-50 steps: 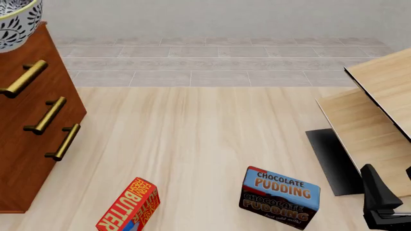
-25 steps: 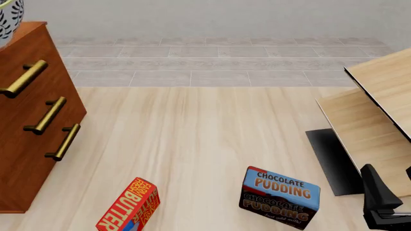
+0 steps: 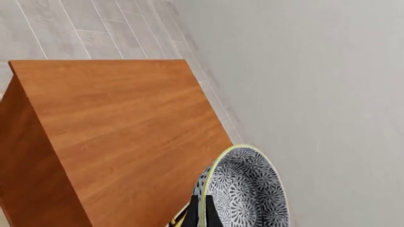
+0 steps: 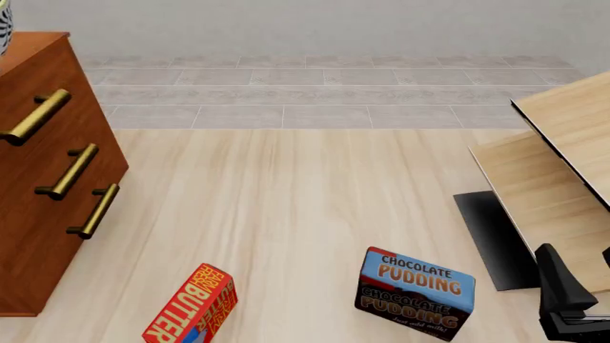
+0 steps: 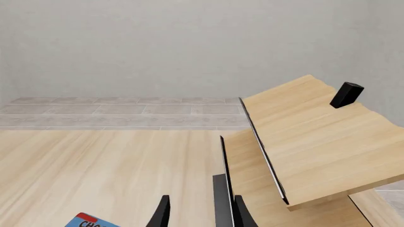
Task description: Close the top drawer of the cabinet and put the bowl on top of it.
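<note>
Bowl (image 3: 243, 189) position is what's changed here: compared with 1 second ago, when a big chunk of it was seen at the top left corner of the front view, only a thin sliver (image 4: 4, 28) is left showing at that edge, just over the cabinet (image 4: 38, 179). So it's been carried further left and out of frame.

From the left wrist view, the bowl is pinched by its yellowish rim in the left gripper (image 3: 200, 215), with 1 dark finger seen on each side of the rim and the rest cut off by the frame edge. The bowl is tipped on its side rather than level, and it's held past one edge of the cabinet top (image 3: 126, 123), which is shown bare. Whether anything is touching can't be told.

Top drawer (image 4: 43, 114) looks flush with the 2 below it in the front view, so the closing part is probably done already. What's left, as a guess, is getting the bowl levelled and set down on that wooden top.

Right gripper (image 5: 196, 213) is parked low by the pale furniture (image 5: 303, 137), fingers spread, nothing held. Pudding box (image 4: 415, 291) and butter box (image 4: 191, 304) are sitting on the table, untouched.
</note>
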Controlling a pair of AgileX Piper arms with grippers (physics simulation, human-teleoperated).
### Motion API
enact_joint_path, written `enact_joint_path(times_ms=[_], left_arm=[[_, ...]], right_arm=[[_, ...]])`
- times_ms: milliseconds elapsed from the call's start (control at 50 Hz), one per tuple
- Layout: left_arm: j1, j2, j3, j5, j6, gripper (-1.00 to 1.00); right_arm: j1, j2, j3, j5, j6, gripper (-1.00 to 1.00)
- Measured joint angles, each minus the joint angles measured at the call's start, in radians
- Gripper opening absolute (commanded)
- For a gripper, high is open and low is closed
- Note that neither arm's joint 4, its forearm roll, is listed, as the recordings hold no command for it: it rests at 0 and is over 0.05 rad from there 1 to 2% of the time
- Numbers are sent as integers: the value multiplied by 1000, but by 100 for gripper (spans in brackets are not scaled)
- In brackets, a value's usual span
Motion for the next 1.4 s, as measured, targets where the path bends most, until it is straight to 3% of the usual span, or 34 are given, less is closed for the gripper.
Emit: enact_joint_path(times_ms=[660,1400], left_arm=[[120,146,-50,-82,19,-100],[173,229,-3,-191,55,-100]], right_arm=[[0,0,0,0,0,100],[0,0,0,0,0,100]])
